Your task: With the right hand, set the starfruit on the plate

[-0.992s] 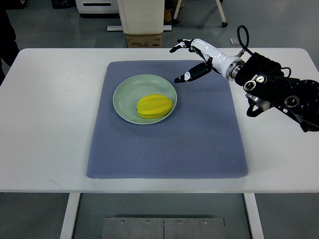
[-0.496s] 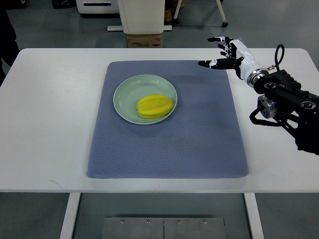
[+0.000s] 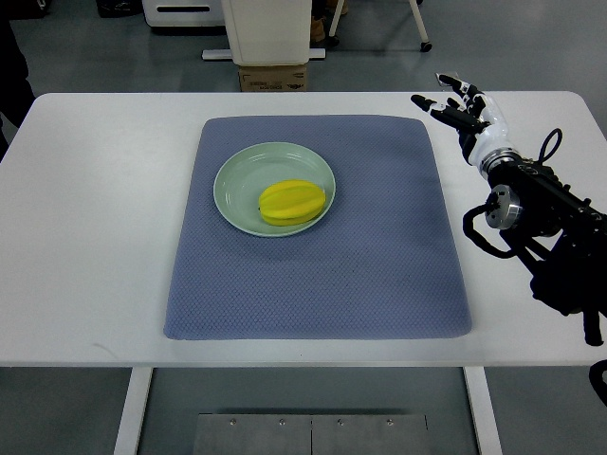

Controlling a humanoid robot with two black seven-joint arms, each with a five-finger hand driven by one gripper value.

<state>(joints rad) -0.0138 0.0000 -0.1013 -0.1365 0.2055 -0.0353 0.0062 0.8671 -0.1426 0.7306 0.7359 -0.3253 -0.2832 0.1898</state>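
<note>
The right hand [image 3: 463, 106] hangs empty with fingers spread wide, over bare white table [image 3: 95, 237] just off the blue mat's [image 3: 379, 256] far right corner. To its left the mat lies open and uncluttered. Farther left, well apart from the hand, the yellow ridged starfruit [image 3: 292, 203] lies on its side inside the pale green plate [image 3: 237, 175].

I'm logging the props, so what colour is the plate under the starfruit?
Pale green plate, holding the yellow starfruit; seen in the top view.
</note>
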